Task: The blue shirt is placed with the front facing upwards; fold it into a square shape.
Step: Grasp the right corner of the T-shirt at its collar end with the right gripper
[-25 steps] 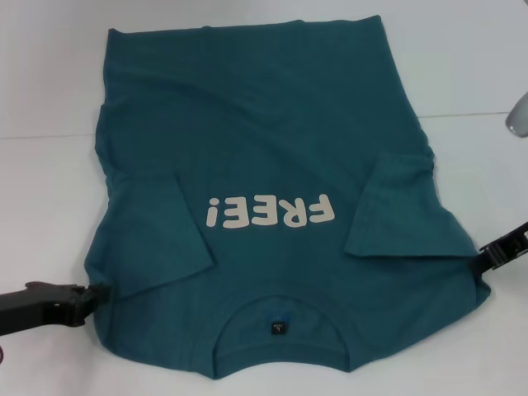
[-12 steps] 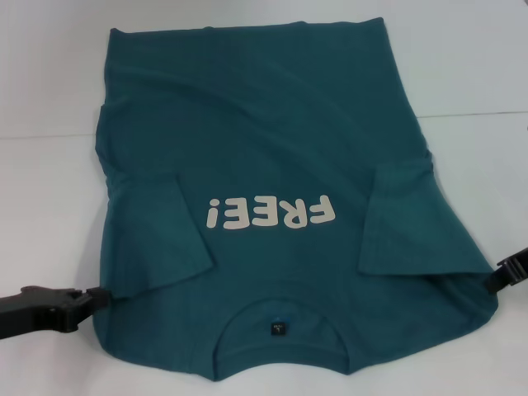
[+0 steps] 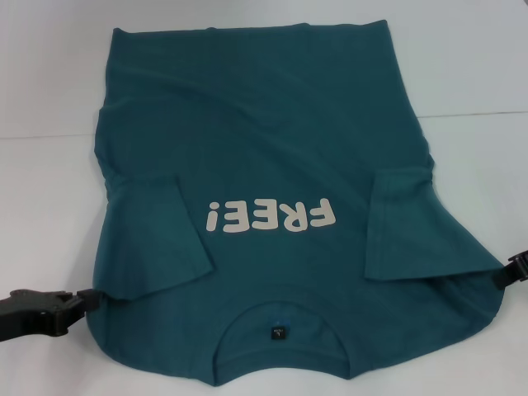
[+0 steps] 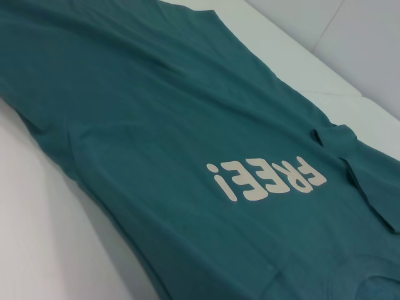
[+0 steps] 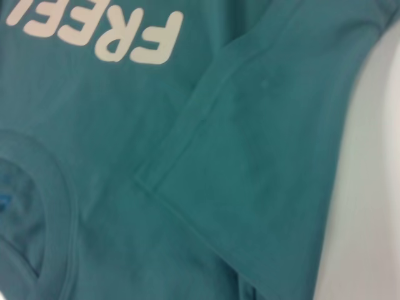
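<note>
Lying face-up on the worktop [image 3: 49,99], the blue shirt [image 3: 272,148] has both sleeves folded inward. Left claw [image 3: 89,299] and right claw [image 3: 505,276] touch its edges; their grip cannot be told.

Close before my right wrist lies the blue shirt [image 5: 206,206], its teal cloth filling nearly all I see. Part of the off-white chest lettering [image 5: 103,31] shows, the letters "FRE" legible and cut off at the picture's edge. A folded-in sleeve [image 5: 269,156] lies flat on the shirt's front, its stitched hem [image 5: 206,94] running diagonally to a corner [image 5: 139,180]. The ribbed neckband [image 5: 53,206] curves beside that corner; inside it a bit of brighter blue [image 5: 5,201] shows. Past the sleeve's outer edge is the white table [image 5: 369,206]. None of my own fingers appear here.
</note>
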{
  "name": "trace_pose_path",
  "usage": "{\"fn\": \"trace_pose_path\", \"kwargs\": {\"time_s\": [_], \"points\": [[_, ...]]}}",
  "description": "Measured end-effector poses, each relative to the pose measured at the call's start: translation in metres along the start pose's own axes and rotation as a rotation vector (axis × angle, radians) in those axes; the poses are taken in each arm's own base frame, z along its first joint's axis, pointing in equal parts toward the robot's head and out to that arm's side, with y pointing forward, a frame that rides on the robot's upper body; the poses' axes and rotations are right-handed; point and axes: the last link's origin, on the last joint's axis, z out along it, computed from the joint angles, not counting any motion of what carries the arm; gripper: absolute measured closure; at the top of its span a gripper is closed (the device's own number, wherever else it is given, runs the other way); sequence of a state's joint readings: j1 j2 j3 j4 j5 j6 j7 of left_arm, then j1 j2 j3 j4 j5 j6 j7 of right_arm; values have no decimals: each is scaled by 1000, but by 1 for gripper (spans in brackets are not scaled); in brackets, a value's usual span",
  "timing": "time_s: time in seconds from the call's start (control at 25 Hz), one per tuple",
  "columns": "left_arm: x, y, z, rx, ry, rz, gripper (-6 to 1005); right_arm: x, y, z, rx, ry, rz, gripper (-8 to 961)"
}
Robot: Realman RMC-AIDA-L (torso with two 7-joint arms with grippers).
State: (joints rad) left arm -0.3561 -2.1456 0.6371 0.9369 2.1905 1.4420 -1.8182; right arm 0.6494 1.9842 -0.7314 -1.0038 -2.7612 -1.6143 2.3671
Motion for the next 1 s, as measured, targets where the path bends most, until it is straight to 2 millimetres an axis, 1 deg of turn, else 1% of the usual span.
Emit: {"fn": "trace_pose_path", "kwargs": {"time_s": [0.24,0.44,0.68,0.88,1.0], "points": [[1,0,1,-2,1,4,997,1,-1,-3,-33,-26,68,903],[2,0,1,-2,1,5,996,3,-1,-4,-60,-44,87,818],[2,0,1,-1,1,6,996,11,-8,-7,-74,-64,139,716],[2,0,1,1,0,8,996,21,-13,-8,-76,-62,167,474],[3,-1,1,2,0,9,996,26,-14,-4,-77,-60,173,275]]}}
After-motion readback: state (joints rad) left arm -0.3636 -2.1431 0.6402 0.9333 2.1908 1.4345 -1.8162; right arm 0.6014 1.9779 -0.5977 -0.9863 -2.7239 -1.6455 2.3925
